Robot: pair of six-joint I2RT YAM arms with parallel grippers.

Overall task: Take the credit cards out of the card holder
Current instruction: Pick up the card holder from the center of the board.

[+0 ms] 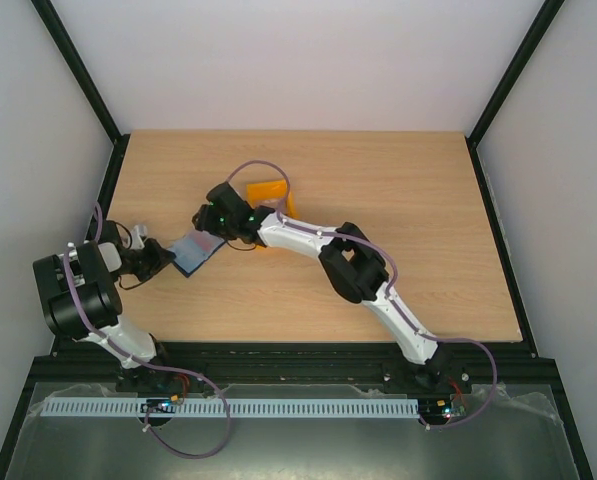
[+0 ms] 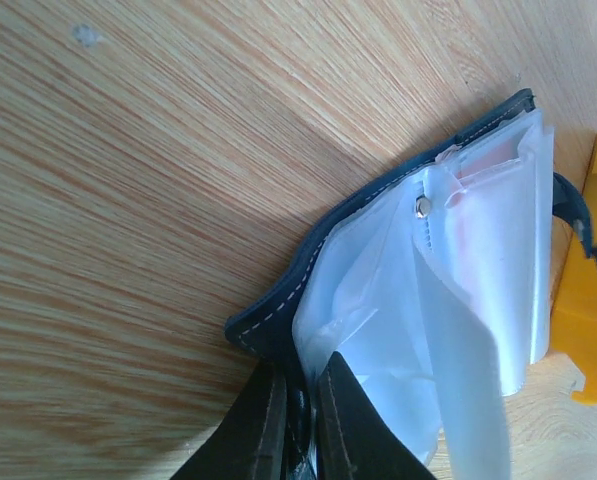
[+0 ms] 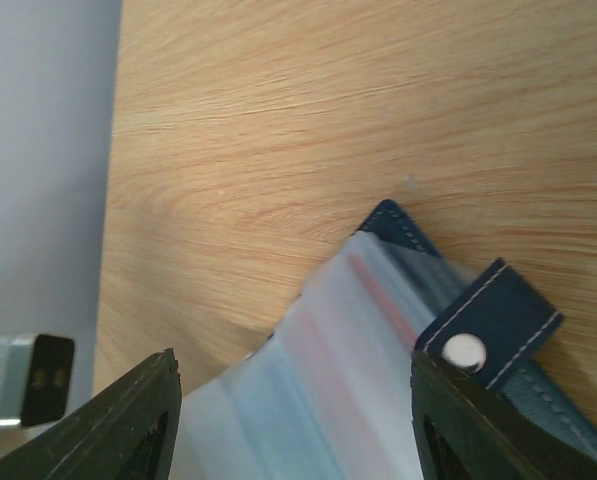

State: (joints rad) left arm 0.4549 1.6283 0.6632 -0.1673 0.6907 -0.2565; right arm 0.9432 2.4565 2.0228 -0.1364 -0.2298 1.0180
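Left wrist: I see left gripper [image 2: 296,392] pinched tight on card holder [image 2: 263,325] edge. Right gripper [image 3: 293,368] part open above it, gripping nothing (snap tab [image 3: 490,325] beside one finger).

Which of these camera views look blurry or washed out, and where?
Left wrist view: the card holder's pale sleeves are washed out and soft, but the table grain looks sharp. Right wrist view: the sleeves are blurred, while the snap tab is sharp. Top view: evenly lit, no glare.
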